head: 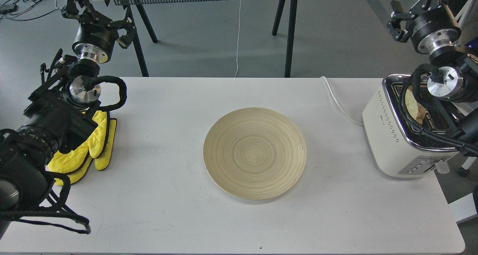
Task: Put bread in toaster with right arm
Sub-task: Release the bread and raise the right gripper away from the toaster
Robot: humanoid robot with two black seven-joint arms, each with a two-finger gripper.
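Observation:
A cream toaster (388, 135) with a chrome top stands at the right edge of the white table (168, 210). A slice of bread (412, 102) stands upright in its left slot, partly hidden behind my right arm. My right gripper (414, 8) is raised high above and behind the toaster, clear of the bread, with its fingers spread and nothing in them. My right wrist and cables cross over the toaster's top. My left gripper (99, 12) is held up at the far left beyond the table edge, open and empty.
A round bamboo plate (254, 153) lies empty at the table's middle. Yellow oven mitts (95, 143) lie under my left arm at the left edge. The toaster's white cable (336, 100) runs off the back edge. A second table's black legs (289, 34) stand behind.

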